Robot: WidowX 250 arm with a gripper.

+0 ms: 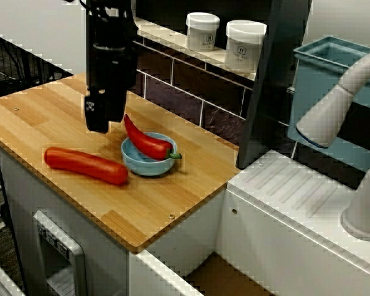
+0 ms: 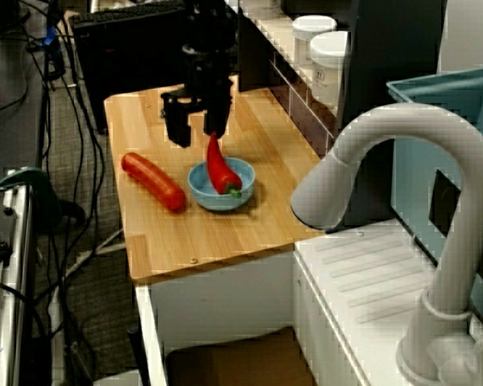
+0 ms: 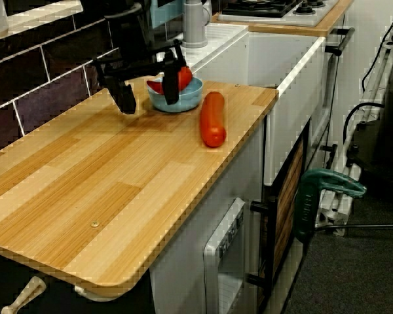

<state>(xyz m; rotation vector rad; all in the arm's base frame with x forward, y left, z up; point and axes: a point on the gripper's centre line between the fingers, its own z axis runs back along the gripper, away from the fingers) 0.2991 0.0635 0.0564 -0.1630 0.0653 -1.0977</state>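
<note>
The red pepper [image 1: 149, 143] is lying in the blue bowl [image 1: 135, 163] on the wooden counter [image 1: 172, 191], its tip jutting over the rim. The gripper [image 3: 147, 95] is hovering just beside that tip, jaws spread and gripping nothing. A red sausage [image 1: 86, 165] is lying near the bowl.

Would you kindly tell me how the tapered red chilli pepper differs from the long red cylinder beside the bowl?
The tapered red chilli pepper narrows to a point and has a green stem; the long red cylinder is blunt-ended and stemless. The pepper leans in the small blue bowl; the cylinder lies flat on the wooden countertop. The cylinder looks thicker. Both are red.
</note>
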